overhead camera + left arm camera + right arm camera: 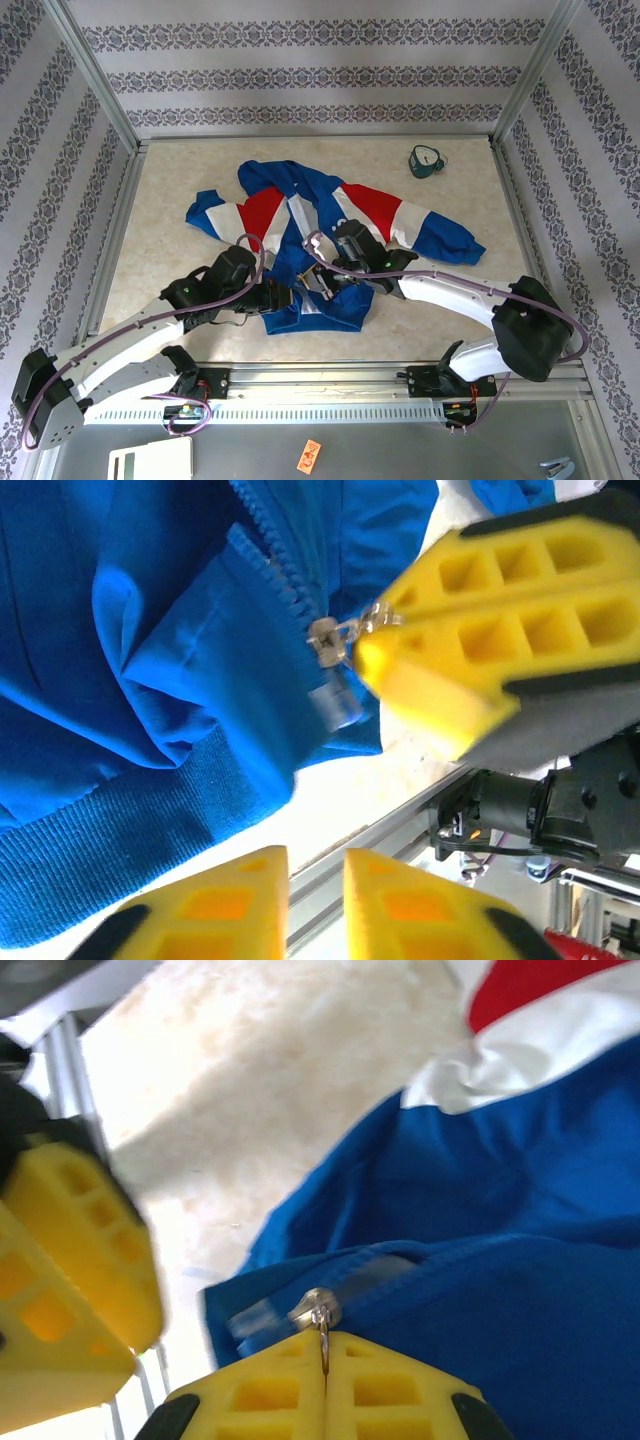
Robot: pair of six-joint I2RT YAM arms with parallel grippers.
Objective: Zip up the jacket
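Small royal-blue track jacket (300,190) with red and white panels: one.
Metal zipper pull (321,1312): one.
Black-and-white robot arms (130,345): two, each with one yellow-fingered gripper: left gripper (316,862), right gripper (325,1345).
Dark teal round object (427,160): one.
White flat device (150,462): one.
Orange tag (309,457): one.

Left arm (130,350), right arm (450,292): white shells, black joints, purple cables (262,262). My fingers (260,1390): yellow, grid-pocketed.

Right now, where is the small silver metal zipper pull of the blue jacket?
In the right wrist view, the small silver metal zipper pull sits low at centre, near the bottom hem of the royal-blue fabric jacket, pinched by the shut right end effector.
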